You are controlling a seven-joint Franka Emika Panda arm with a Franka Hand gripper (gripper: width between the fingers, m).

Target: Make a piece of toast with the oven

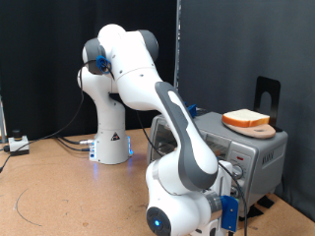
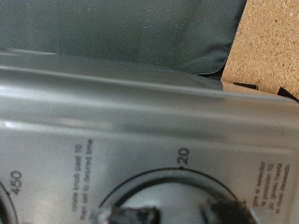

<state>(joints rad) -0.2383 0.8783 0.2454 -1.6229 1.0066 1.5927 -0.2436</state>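
A white Franka arm [image 1: 162, 108] bends down over the silver-grey oven [image 1: 258, 152], which stands near the tabletop's edge at the exterior view's right, its wrist and hand low against the appliance's front at the exterior view's bottom. The gripper [image 2: 177, 213] sits right up against the control panel: in the wrist view its two dark fingertips [image 2: 227, 211] straddle a round knob [image 2: 154, 198] ringed with printed marks reading 20, though the frame cuts off the tips, so it cannot be told whether they are clamped on the dial. The piece of toast [image 1: 246, 120], pale-faced with an orange-brown crust, lies flat on a round wooden board on the oven's roof, well apart from the hand, with a black stand [image 1: 266, 98] rising just behind it. Cables [image 1: 69, 141] trail across the brown cork tabletop [image 1: 59, 187] from the arm's base towards the edge at the exterior view's left.
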